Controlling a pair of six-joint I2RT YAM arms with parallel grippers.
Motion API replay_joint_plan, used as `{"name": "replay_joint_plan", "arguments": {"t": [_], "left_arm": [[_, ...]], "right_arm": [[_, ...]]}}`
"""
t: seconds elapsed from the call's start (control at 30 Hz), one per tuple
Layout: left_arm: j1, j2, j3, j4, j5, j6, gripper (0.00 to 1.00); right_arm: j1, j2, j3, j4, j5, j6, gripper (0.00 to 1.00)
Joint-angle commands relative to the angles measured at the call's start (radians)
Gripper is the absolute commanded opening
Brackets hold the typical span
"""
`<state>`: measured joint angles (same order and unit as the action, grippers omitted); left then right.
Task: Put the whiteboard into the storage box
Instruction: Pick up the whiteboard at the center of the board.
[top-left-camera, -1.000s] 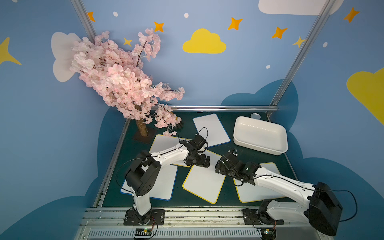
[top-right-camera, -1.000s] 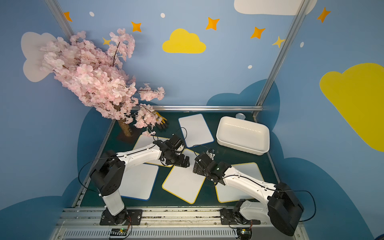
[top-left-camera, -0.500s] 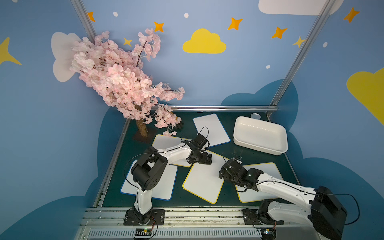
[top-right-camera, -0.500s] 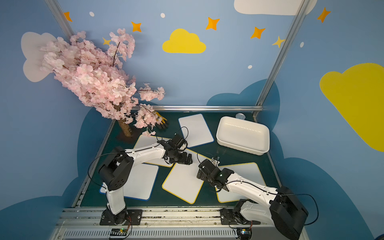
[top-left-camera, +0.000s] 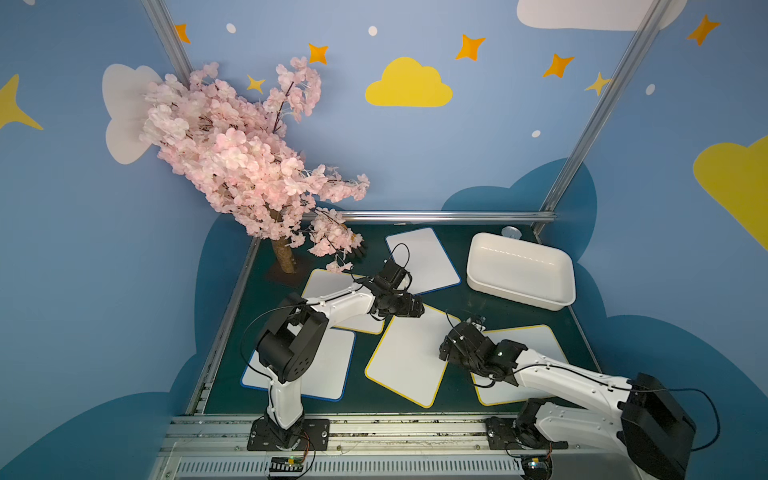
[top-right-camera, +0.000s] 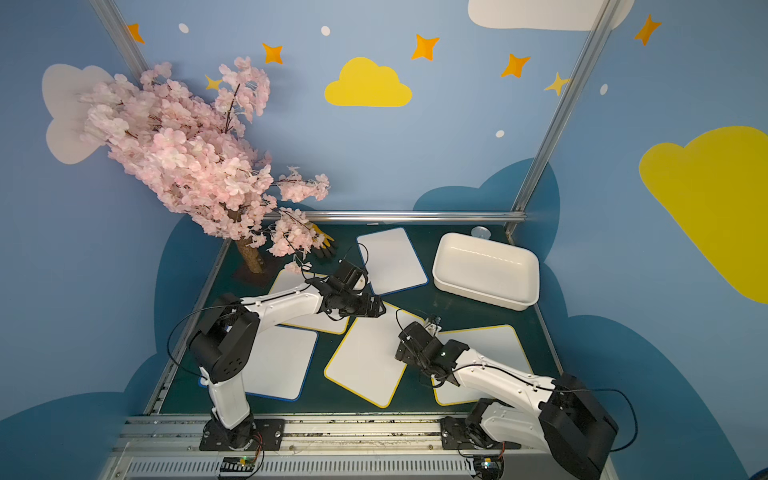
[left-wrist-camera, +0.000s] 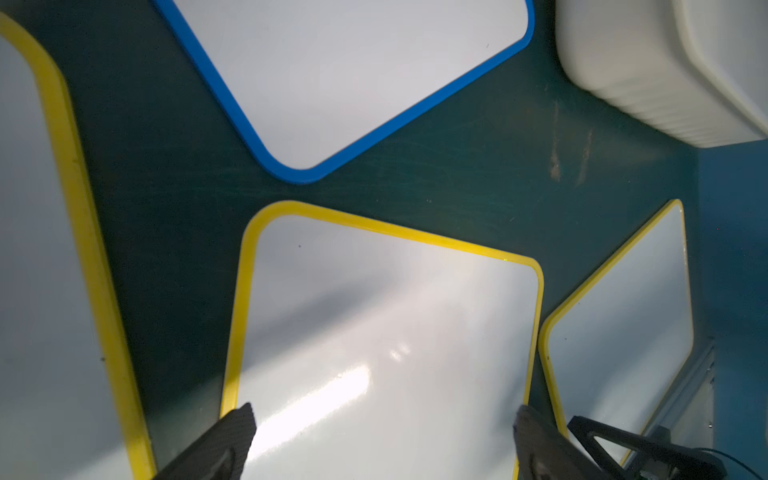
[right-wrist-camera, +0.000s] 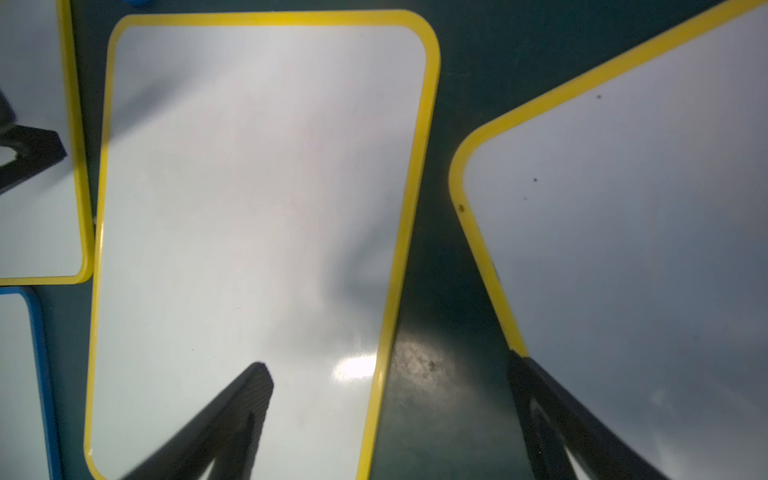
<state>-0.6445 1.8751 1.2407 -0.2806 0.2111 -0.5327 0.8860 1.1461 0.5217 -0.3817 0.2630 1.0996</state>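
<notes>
Left gripper (left-wrist-camera: 384, 419): jaws spread wide, empty; hung low over one short end of the centre board (top-left-camera: 409, 361).
Right gripper (right-wrist-camera: 388, 370): jaws spread wide, empty; one finger over the centre board's long side, the other at the rim of the right board (top-left-camera: 528, 345), bare mat between them.
Step (judged): securing a hold on the centre board, which lay flat and unlifted.
Technique (judged): the board was thin and flush, so a finger had to get under the yellow rim. Best done from the gap, low and shallow, with the other arm pinning the far end against sliding.
Risk (judged): the glossy face could slip, and the right board lay close enough to be snagged.
Box (top-left-camera: 511, 295): empty, at the far right of the table, well apart from the centre board; can (top-left-camera: 511, 232) just behind it.
Surface: dark green mat (top-left-camera: 457, 299), scuffed; five boards, three yellow-rimmed and two blue.
Room: blue walls with painted clouds and stars; tree (top-left-camera: 232, 158) at the far left, glove (top-right-camera: 322, 245) near its trunk.
</notes>
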Motion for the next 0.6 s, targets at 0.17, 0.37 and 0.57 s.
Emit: {"name": "replay_joint_plan", "arguments": {"t": [0.17, 0.37, 0.57], "left_arm": [[0.047, 0.043, -0.017, 0.049, 0.04, 0.0, 1.0], [0.048, 0.092, -0.004, 0.031, -0.006, 0.023, 1.0], [0.049, 0.117, 0.022, -0.06, -0.115, 0.059, 1.0]], "right_arm": [[0.008, 0.03, 0.004, 0.01, -0.006, -0.004, 0.92], [0.01, 0.047, 0.014, -0.001, -0.006, -0.012, 0.91], [0.011, 0.057, 0.024, -0.008, -0.008, -0.009, 0.91]]}}
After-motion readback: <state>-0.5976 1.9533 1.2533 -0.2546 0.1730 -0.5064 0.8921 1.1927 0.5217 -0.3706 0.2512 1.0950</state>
